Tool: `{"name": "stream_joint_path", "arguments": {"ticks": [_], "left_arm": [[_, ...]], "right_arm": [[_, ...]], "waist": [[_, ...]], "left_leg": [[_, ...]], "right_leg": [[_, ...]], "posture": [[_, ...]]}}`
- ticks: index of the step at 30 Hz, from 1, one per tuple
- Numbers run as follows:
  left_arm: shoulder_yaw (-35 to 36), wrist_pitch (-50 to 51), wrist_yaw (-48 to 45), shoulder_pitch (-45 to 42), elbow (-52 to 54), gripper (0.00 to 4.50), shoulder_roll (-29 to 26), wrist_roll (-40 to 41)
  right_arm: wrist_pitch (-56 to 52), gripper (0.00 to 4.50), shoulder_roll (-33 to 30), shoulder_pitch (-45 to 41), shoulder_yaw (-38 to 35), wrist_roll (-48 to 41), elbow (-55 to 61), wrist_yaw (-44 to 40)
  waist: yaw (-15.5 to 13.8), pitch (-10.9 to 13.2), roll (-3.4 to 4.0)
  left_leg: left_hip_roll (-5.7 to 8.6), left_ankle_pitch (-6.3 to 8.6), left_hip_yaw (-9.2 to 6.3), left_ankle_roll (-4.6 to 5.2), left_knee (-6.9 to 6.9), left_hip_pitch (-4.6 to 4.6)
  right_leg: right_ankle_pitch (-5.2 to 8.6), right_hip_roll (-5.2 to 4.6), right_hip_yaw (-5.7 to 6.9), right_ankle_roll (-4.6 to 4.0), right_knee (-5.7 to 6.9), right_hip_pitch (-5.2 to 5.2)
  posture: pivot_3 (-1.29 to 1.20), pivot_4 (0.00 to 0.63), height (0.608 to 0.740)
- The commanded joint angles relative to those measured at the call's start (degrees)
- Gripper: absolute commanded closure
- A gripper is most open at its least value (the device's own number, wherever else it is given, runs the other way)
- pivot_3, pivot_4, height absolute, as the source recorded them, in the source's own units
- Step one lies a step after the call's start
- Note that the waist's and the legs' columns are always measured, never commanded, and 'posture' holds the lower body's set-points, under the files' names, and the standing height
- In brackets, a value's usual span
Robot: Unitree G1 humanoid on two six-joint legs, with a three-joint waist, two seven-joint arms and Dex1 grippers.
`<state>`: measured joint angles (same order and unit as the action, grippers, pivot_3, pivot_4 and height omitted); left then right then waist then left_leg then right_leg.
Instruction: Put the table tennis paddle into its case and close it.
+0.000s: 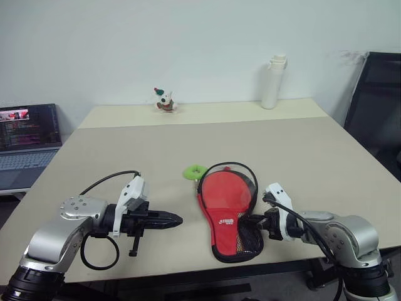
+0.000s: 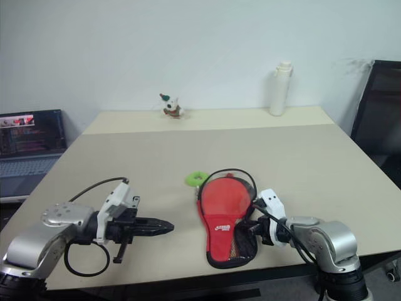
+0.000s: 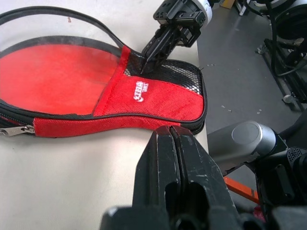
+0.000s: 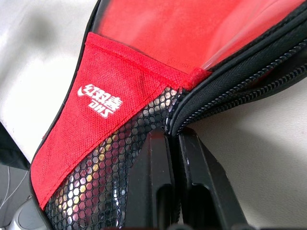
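**Both arms low and bent, hands closed**

Left arm enters from 7 o'clock in the head views, forearm angled inward; its hand (image 1: 164, 220) points toward 3 o'clock, roughly level, fingers (image 3: 175, 167) pressed together with nothing between them. A black cable loops over the wrist. Right arm enters from 5 o'clock, elbow bent, forearm directed toward 9 o'clock; its hand (image 1: 252, 221) tilts downward, fingers (image 4: 158, 191) closed side by side, tips at the mesh edge of the case (image 1: 229, 216).
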<state>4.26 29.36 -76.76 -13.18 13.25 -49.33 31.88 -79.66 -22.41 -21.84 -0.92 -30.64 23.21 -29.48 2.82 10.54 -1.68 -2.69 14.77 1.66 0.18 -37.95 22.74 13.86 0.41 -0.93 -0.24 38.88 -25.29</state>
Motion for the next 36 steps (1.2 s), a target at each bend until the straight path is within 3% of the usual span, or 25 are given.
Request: {"name": "stream_joint_path", "arguments": {"ticks": [1, 8, 11, 15, 21, 25, 30, 33, 36], "left_arm": [[0.2, -1.2, 0.0, 0.1, 1.0, 4.5, -0.3, 0.4], [-0.2, -2.1, 0.5, 0.4, 0.6, 4.5, 0.3, 0.0], [-0.3, -2.4, 0.6, 0.7, 0.3, 4.5, 0.4, -0.1], [-0.5, -3.1, 0.9, 0.7, -0.3, 4.5, 0.6, -0.3], [0.1, -4.0, 3.3, 0.4, -2.4, 4.5, 1.7, -1.2], [0.5, -3.4, 8.5, -3.7, -6.8, 4.5, 3.6, -2.8], [-0.5, -6.9, 16.9, -14.1, -19.3, 4.5, 8.0, -8.6], [-1.6, -10.3, 19.3, -19.0, -27.4, 3.91, 10.4, -12.2], [-3.1, -13.1, 19.6, -22.2, -33.2, 2.85, 12.0, -15.0]], "right_arm": [[0.7, 4.47, -0.3, -0.5, -0.4, -1.2, 0.7, 0.1], [-3.1, 4.47, 5.2, -0.5, -5.8, -1.3, 1.1, 5.0], [-4.6, 3.77, 6.9, -0.3, -8.0, -0.7, 1.9, 7.4], [-7.7, 2.39, 6.3, 2.0, -10.4, -1.9, 6.1, 8.0], [-1.0, 0.3, -5.4, 4.1, -9.9, -4.7, 11.5, 1.1], [3.1, 0.3, -2.7, -2.6, -13.7, -9.0, 10.6, -0.5], [9.3, 0.3, 2.5, -9.1, -7.1, -6.6, 4.2, 2.2], [13.3, 0.27, 4.9, -11.4, -3.5, -4.4, -0.7, 3.1], [16.7, 0.27, 6.6, -12.9, -0.5, -2.4, -4.6, 4.0]], "waist": [[0.0, 0.0, 0.0], [0.0, 0.0, 0.0], [0.0, 0.0, 0.0], [-0.1, 0.0, 0.0], [-0.3, 0.0, -0.01], [-0.2, 0.0, -0.02], [-0.5, 0.0, -0.05], [-0.6, 0.0, -0.07], [-0.6, 0.0, -0.07]], "left_leg": [[0.0, 0.0, 0.0, 0.0, 0.0, 0.0], [-0.02, 0.0, 0.0, 0.0, 0.0, 0.0], [-0.02, 0.0, -0.01, 0.0, 0.0, -0.01], [0.0, 0.0, -0.02, 0.0, -0.01, 0.01], [0.02, 0.0, 0.0, 0.0, -0.01, 0.0], [0.0, 0.0, 0.02, 0.01, -0.01, -0.09], [-0.03, -0.01, -0.02, 0.01, -0.01, -0.18], [-0.01, -0.01, 0.02, 0.01, -0.04, -0.11], [0.0, -0.01, 0.09, 0.01, -0.04, 0.05]], "right_leg": [[0.0, 0.0, 0.0, 0.0, 0.0, 0.0], [0.0, 0.01, 0.0, 0.0, 0.0, 0.0], [0.0, 0.01, 0.0, 0.0, 0.02, 0.0], [0.0, -0.01, 0.0, 0.0, 0.0, 0.0], [0.0, -0.02, -0.03, 0.01, -0.06, 0.02], [0.0, 0.05, -0.02, 0.01, 0.05, 0.03], [-0.01, 0.14, 0.08, 0.01, 0.09, 0.15], [-0.03, 0.13, 0.04, -0.01, 0.07, 0.13], [-0.09, 0.06, -0.04, -0.13, -0.01, 0.01]], "posture": [[0.0, 0.15, 0.74], [0.0, 0.15, 0.74], [0.0, 0.15, 0.74], [0.0, 0.15, 0.74], [0.0, 0.15, 0.74], [0.0, 0.15, 0.74], [0.0, 0.15, 0.74], [0.0, 0.15, 0.74], [0.0, 0.15, 0.74]]}}
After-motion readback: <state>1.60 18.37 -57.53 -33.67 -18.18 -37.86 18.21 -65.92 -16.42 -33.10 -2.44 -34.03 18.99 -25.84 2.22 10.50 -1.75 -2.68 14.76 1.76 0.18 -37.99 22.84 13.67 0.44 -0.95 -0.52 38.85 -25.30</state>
